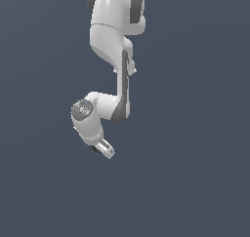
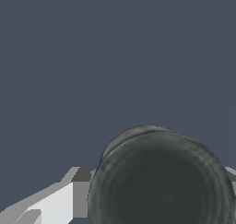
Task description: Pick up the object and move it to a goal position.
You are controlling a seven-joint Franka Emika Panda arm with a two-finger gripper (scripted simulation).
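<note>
The object (image 2: 161,184) is a dark, nearly black cylinder with a faint sheen, and it fills the lower part of the wrist view. It sits between my gripper's (image 2: 159,172) fingers: one grey-white finger (image 2: 76,193) touches one side, and a sliver of the other finger (image 2: 232,173) shows at the opposite side. The gripper is shut on the cylinder. In the exterior view the white arm reaches down, and the gripper (image 1: 103,148) hangs low with a dark bit of the object (image 1: 94,149) showing beside it. A dark rim behind the cylinder's near face looks like its back edge.
A plain dark blue-grey surface (image 1: 195,182) fills both views. The arm's white links (image 1: 112,31) come down from the exterior view's top.
</note>
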